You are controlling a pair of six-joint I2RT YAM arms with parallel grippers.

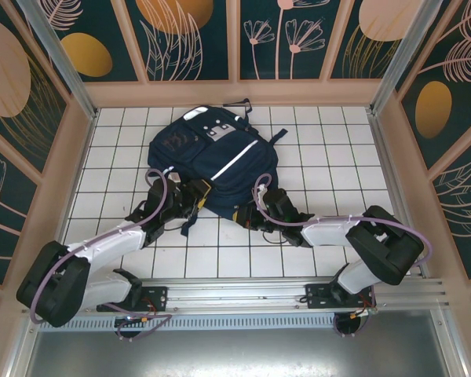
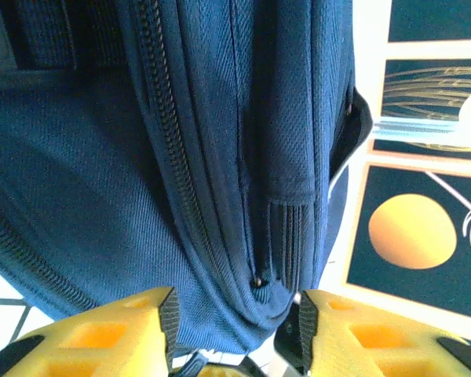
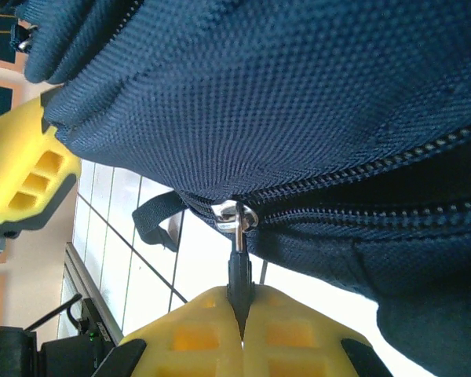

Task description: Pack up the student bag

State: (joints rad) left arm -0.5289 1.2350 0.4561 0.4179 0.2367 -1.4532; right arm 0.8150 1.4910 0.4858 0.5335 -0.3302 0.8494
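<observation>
The student bag (image 1: 212, 153), a big navy backpack with a white stripe and pale patches, lies on the white tiled table, its near end between my two arms. My left gripper (image 1: 193, 198) is at its near left corner. In the left wrist view, the left gripper (image 2: 237, 314) has a fold of the bag's blue fabric (image 2: 220, 306) between its open yellow fingers, beside a closed zip. My right gripper (image 1: 247, 215) is at the near right edge. In the right wrist view, the right gripper (image 3: 241, 302) is shut on the black zipper pull (image 3: 239, 271) below the silver slider (image 3: 234, 216).
Pink-framed decorated walls (image 1: 235, 90) enclose the table on three sides. A metal rail (image 1: 298, 294) runs along the near edge by the arm bases. A dark strap loop (image 3: 153, 220) hangs off the bag onto the tiles.
</observation>
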